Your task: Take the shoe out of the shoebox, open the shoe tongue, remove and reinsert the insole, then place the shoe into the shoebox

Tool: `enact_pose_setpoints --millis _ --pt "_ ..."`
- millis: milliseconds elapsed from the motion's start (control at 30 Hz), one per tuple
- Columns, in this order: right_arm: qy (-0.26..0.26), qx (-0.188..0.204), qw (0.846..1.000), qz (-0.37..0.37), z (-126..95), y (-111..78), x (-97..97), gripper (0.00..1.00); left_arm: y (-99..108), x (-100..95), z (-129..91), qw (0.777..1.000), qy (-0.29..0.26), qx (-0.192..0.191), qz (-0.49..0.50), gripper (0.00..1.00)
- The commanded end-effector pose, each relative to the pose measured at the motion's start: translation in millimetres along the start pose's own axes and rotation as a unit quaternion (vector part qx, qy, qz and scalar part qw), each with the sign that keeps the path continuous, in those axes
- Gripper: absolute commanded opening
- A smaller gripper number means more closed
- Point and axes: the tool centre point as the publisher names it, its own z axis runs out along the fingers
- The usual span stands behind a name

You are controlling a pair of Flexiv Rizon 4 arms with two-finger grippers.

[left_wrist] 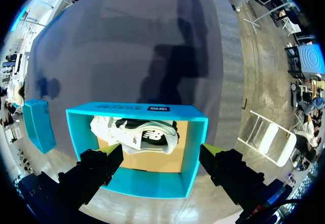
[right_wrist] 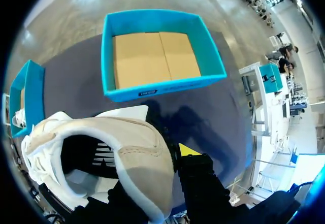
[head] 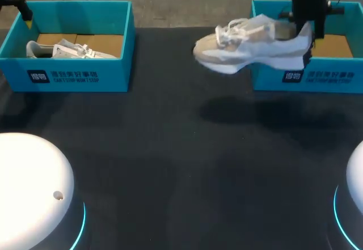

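1. The shoe is white and beige. It hangs in the air, sole down, with its toe toward the left box.
2. It is over the table, at the near left corner of the right box, and it touches neither of them.
3. The right gripper comes down from above and is clamped on the shoe's heel, carrying it.
4. In the right wrist view one yellow-tipped finger lies against the outside of the heel collar. The other finger is hidden by the shoe.
5. The right box is teal and open-topped. In the right wrist view it lies ahead of the gripper, with only its brown cardboard floor showing inside.
6. The left box is the same teal and stands well apart at the table's far left.
7. A second shoe, white with dark marks, lies on its side in the left box.
8. The left gripper hangs above the left box with its fingers spread wide and nothing between them.
9. The table is black, and a soft shadow lies on it beneath the lifted shoe.
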Motion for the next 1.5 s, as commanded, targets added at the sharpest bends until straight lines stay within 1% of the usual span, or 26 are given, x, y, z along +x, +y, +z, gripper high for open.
enact_pose_setpoints --millis 33,200,300,333,467,1067,1100,1167,1267,1433,1500 --pt "0.0 -0.073 0.997 0.005 0 -37.1 5.3 0.0 -1 0.0 -1 1.0 0.001 -0.001 0.0 1.0" --pt "0.005 -0.069 0.997 0.02 4 -55.8 12.8 0.0 -1 0.0 -1 1.0 0.001 -0.001 0.0 1.0" --pt "0.005 -0.069 0.997 0.02 5 -60.0 17.1 0.0 -1 0.0 -1 1.0 0.001 -0.001 0.0 1.0" --pt "0.009 -0.07 0.997 0.023 7 -65.2 22.4 0.0 -1 0.0 -1 1.0 0.001 -0.001 0.0 1.0" --pt "0.024 -0.078 0.996 0.029 8 -74.4 29.2 0.0 -1 0.0 -1 1.0 0.001 -0.001 0.0 1.0" --pt "0.024 -0.078 0.996 0.029 8 -74.4 29.2 0.0 -1 0.0 -1 1.0 0.001 -0.001 0.0 1.0" --pt "0.009 -0.08 0.996 0.028 7 -77.3 32.9 0.0 -1 0.0 -1 1.0 0.001 -0.001 0.0 1.0" --pt "0.004 -0.076 0.997 0.03 10 -84.1 36.5 0.0 -1 0.0 -1 1.0 0.001 -0.001 0.0 1.0" --pt "0.0 -0.068 0.997 0.035 15 -107.3 41.4 0.0 -1 0.0 -1 1.0 0.001 -0.001 0.0 1.0" --pt "-0.021 -0.056 0.997 0.05 28 -137.4 52.1 0.0 -1 0.0 -1 1.0 0.001 -0.001 0.0 1.0" --pt "-0.01 -0.052 0.997 0.05 35 -146.7 60.3 0.0 -1 0.0 -1 1.0 0.001 -0.001 0.0 1.0"
